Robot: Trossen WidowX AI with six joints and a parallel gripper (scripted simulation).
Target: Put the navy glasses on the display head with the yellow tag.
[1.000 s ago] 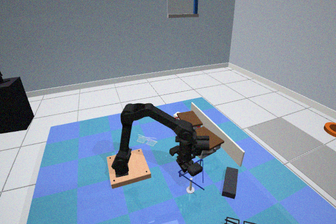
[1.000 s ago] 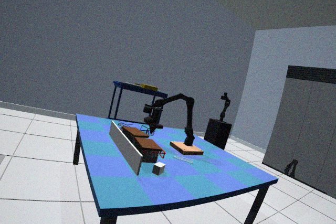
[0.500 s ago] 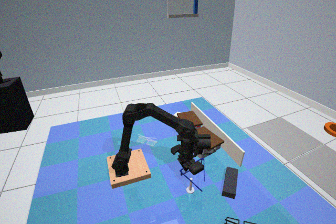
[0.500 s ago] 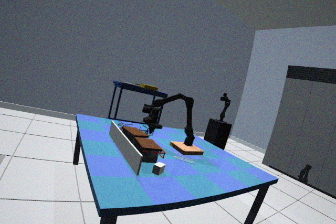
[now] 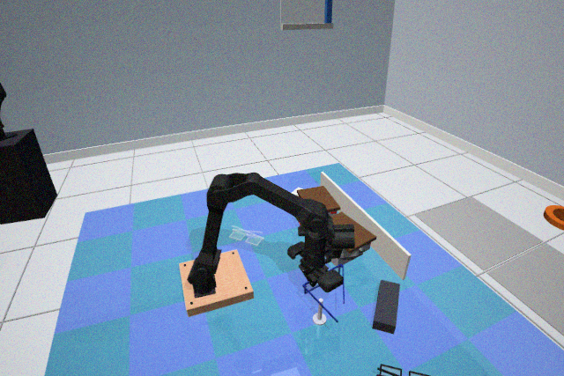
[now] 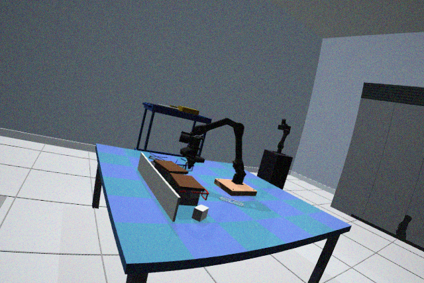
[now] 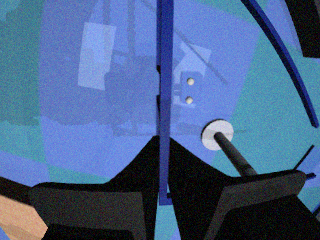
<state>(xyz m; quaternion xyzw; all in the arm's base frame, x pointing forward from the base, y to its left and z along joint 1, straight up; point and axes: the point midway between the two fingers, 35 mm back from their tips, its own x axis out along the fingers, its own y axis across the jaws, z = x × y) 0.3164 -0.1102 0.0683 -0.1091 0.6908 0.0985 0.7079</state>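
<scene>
My gripper [image 5: 313,282] [image 7: 160,142] points down, shut on the navy glasses [image 5: 343,285] [image 7: 166,60]. They hang above the table, beside and partly above the small post with a white round base [image 5: 319,319] [image 7: 211,136]. In the wrist view a straight navy bar runs between the fingertips and a curved navy part shows at the right. A grey form [image 5: 350,255], perhaps a display head, shows beneath the nearer brown board in the top view. Red glasses [image 6: 206,193] are at the other board's structure. I cannot make out the yellow tag; both heads are mostly hidden.
Two brown boards [image 5: 319,197] [image 5: 355,230] stand along a pale upright panel [image 5: 378,237] [image 6: 157,187]. A dark block [image 5: 386,305] lies beyond the post. Clear glasses [image 5: 247,234] [image 6: 229,201] lie near the arm's base. A white cube [image 6: 200,213] and black-framed glasses [image 5: 390,370] are also present.
</scene>
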